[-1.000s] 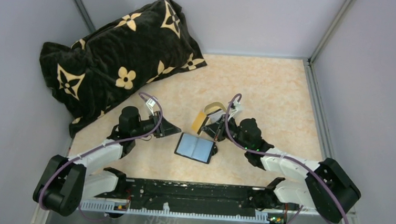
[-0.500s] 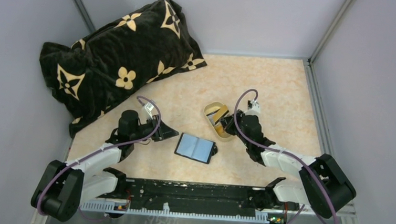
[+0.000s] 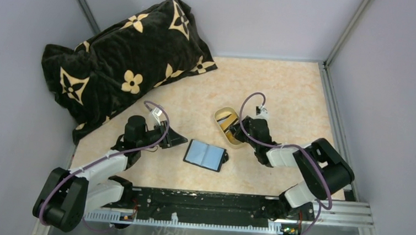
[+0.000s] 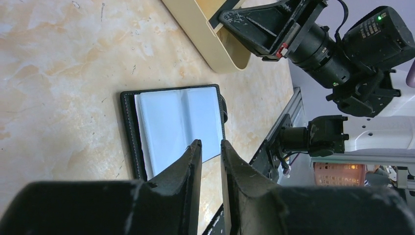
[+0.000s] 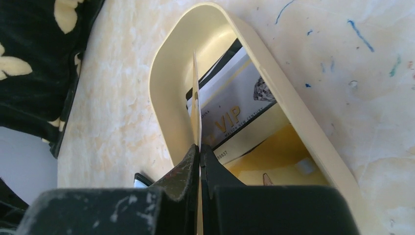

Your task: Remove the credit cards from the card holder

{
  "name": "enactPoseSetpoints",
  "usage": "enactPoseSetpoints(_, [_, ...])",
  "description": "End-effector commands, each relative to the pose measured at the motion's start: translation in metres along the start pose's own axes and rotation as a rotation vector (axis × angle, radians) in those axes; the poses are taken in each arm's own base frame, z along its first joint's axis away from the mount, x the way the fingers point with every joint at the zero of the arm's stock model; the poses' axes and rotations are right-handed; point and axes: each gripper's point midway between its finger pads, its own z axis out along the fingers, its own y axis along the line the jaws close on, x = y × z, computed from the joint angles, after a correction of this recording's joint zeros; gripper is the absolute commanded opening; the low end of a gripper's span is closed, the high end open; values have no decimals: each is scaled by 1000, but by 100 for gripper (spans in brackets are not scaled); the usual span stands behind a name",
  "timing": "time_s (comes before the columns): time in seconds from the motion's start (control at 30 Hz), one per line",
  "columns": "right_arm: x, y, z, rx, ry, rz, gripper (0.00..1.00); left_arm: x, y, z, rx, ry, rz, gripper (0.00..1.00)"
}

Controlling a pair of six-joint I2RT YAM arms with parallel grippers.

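The card holder (image 3: 206, 155) lies flat and open on the table, its silvery blue inner panel (image 4: 176, 122) facing up. My left gripper (image 3: 181, 139) hovers just left of it, jaws (image 4: 210, 143) a narrow gap apart with nothing between them. Shut on a thin yellowish credit card (image 5: 196, 93) seen edge-on, my right gripper (image 5: 199, 145) holds it upright inside the gold-rimmed oval tray (image 5: 298, 122). In the tray lie a white-and-black VIP card (image 5: 235, 110) and a yellow card (image 5: 279, 164). From above, the right gripper (image 3: 232, 131) sits over the tray (image 3: 221, 114).
A big black flowered pillow (image 3: 121, 61) fills the back left. Grey walls close in the table on three sides. The black rail (image 3: 199, 205) with both arm bases runs along the near edge. The tray stands just behind and right of the card holder.
My right arm swung the yellow card away from above the card holder, back and right, and lowered it into the tray. The left gripper stayed put, jaws parted slightly.
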Motion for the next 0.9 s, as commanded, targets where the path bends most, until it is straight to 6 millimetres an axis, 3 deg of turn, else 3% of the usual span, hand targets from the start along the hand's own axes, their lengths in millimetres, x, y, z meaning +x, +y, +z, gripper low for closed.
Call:
enactPoseSetpoints(0.0, [-18,30,9,-127,-40,22,0,3,0,0,9,11,19,27])
enactPoseSetpoints(0.13, [-17,39,6,-169,-28,25,20,3,1,1,4,11,21,27])
enactPoseSetpoints(0.27, [-22,45,-8,-188,-33,-9,32,3,1,2,9,16,19,27])
enactPoseSetpoints(0.6, [-36,28,-47,-71,-63,-116,36,-5,2,3,-15,-12,29,28])
enactPoseSetpoints(0.73, [-38,27,-56,-60,-70,-139,36,-6,-1,3,-3,-14,31,41])
enactPoseSetpoints(0.87, [-29,35,-57,-106,-26,-147,23,-6,-1,4,8,-8,31,45])
